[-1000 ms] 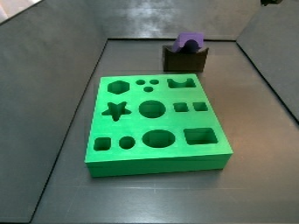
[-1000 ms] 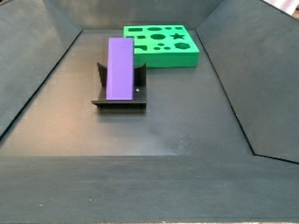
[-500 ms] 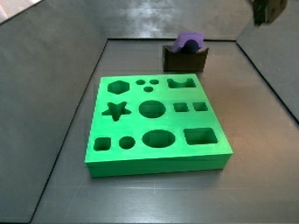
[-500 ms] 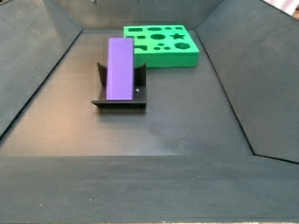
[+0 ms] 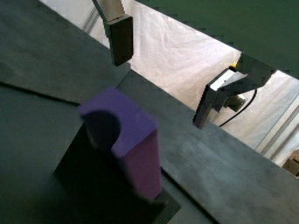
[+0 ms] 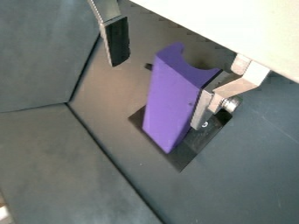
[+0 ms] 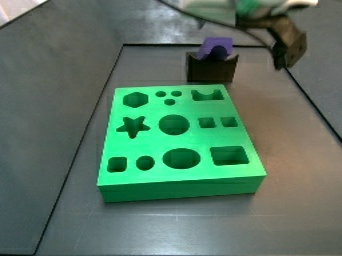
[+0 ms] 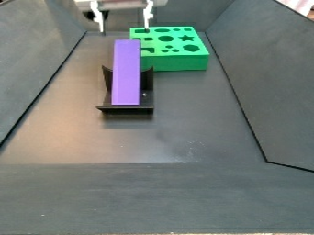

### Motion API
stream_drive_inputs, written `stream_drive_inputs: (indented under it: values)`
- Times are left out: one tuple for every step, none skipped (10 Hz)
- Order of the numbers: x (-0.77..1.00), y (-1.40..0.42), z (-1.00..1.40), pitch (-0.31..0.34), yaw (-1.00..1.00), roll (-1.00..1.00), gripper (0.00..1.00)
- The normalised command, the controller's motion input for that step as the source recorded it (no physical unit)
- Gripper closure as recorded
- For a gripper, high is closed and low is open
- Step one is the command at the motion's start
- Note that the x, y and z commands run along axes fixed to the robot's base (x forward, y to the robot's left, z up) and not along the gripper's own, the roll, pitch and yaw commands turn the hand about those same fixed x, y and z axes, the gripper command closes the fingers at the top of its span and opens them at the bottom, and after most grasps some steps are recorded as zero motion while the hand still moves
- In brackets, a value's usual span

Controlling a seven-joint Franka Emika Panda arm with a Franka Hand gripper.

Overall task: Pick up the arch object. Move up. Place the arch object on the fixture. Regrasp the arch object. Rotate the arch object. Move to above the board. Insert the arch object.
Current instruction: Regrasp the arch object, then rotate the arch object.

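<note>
The purple arch object (image 8: 125, 72) lies along the top of the dark fixture (image 8: 125, 103), in front of the green board (image 8: 172, 46). In a side view the arch object (image 7: 215, 47) shows end-on in the fixture (image 7: 211, 69), behind the board (image 7: 178, 140). My gripper (image 8: 120, 13) is open and empty, above the block's far end; it also shows in a side view (image 7: 274, 35). In both wrist views the fingers (image 5: 121, 39) (image 6: 117, 39) stand wide apart, clear of the arch object (image 5: 128, 140) (image 6: 173, 101) on the fixture (image 6: 176, 157).
Dark grey walls slope up round the floor (image 8: 160, 138) on all sides. The board's holes include a star (image 7: 132, 126), a hexagon (image 7: 134, 99) and an arch (image 7: 205, 95).
The gripper has come down into both side views from above, towards the arch object. The arch object, fixture and board have not moved.
</note>
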Motion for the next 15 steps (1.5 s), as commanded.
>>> stream_drive_inputs:
  values:
    - [0.09, 0.01, -0.96, -0.026, -0.01, 0.05, 0.0]
    - [0.09, 0.0, -0.74, -0.007, -0.01, 0.05, 0.0]
    - [0.09, 0.0, -0.59, 0.006, 0.0, 0.05, 0.0]
    - [0.09, 0.0, -0.48, 0.014, 0.01, 0.05, 0.0]
    - [0.09, -0.01, -0.24, 0.031, 0.02, 0.06, 0.0]
    - [0.0, 0.0, 0.0, 0.0, 0.0, 0.0, 1.0]
    - [-1.0, 0.4, 0.95, 0.0, 0.0, 0.0, 1.0]
    - [-1.0, 0.4, 0.95, -0.016, 0.0, -0.01, 1.0]
    - [-1.0, 0.37, 0.92, -0.066, 0.0, -0.09, 1.0]
    - [-1.0, 0.33, 0.89, -0.087, -0.01, -0.11, 1.0]
    - [-1.0, 0.28, 0.84, -0.116, -0.03, -0.13, 1.0]
    - [-1.0, 0.26, 0.81, -0.129, -0.05, -0.14, 1.0]
    - [-1.0, 0.24, 0.77, -0.132, -0.07, -0.15, 1.0]
    - [-1.0, 0.22, 0.73, -0.13, -0.09, -0.15, 1.0]
    - [-1.0, 0.2, 0.68, -0.123, -0.1, -0.14, 1.0]
